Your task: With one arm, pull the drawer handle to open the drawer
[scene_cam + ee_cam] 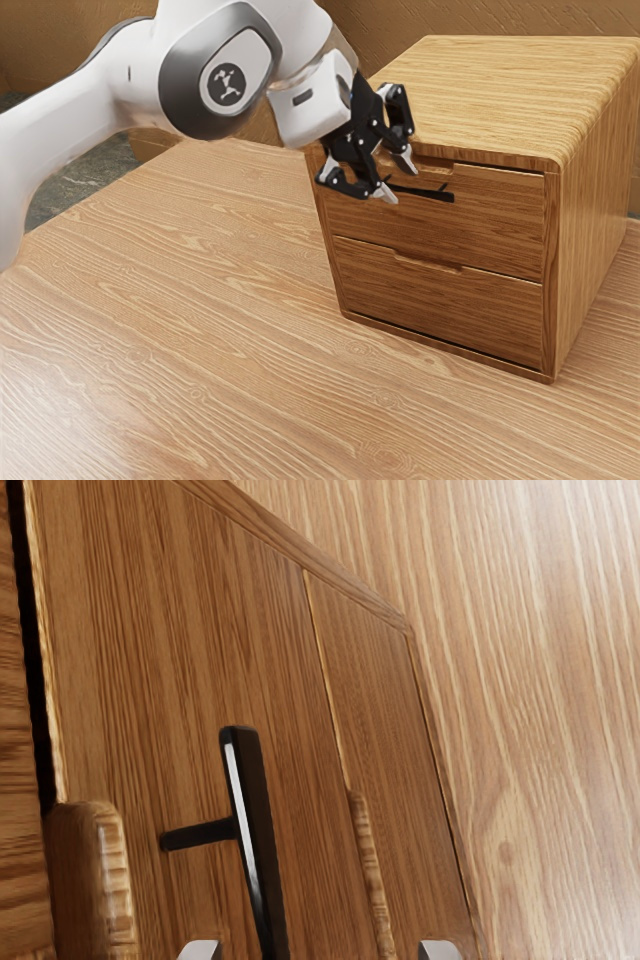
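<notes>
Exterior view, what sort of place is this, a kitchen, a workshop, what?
Probably a simulated robot test bench rather than a home: a white robot arm reaches over a wooden table toward a small two-drawer cabinet with a black handle.

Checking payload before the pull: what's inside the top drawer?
Contents hidden: the top drawer front covers them. Only a thin dark gap shows along its upper edge, above the handle.
</notes>
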Motion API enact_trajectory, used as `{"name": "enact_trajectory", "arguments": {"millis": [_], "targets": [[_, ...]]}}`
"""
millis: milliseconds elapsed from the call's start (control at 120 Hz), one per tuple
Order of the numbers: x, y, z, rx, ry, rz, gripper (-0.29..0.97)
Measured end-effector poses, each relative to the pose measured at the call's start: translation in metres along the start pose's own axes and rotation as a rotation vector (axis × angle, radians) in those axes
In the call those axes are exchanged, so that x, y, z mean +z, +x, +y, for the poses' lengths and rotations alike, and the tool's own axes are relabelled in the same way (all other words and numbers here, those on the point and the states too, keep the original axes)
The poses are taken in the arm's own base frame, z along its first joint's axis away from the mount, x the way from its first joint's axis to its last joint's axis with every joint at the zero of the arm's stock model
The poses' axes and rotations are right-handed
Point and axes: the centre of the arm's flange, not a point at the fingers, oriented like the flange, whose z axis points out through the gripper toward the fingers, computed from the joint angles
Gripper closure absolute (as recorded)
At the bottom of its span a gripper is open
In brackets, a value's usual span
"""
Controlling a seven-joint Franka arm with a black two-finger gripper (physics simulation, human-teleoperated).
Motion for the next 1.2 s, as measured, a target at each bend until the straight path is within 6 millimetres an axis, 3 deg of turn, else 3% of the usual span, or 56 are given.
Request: {"name": "enact_trajectory", "arguments": {"millis": [267,425,533,600,758,1000,1100,1200], "targets": [[0.030,-0.006,-0.006,0.003,-0.033,0.001,0.46],[0.017,0.007,0.003,0.035,-0.025,-0.024,0.66],[0.024,0.010,0.009,0.044,-0.042,-0.037,0.71],[0.025,0.011,0.017,0.046,-0.051,-0.043,0.73],[0.001,0.024,0.039,0.060,-0.035,-0.053,0.76],[-0.004,0.033,0.068,0.071,-0.050,-0.057,0.79],[-0.010,0.029,0.081,0.064,-0.057,-0.065,0.77],[-0.011,0.010,0.089,0.029,-0.068,-0.083,0.75]]}}
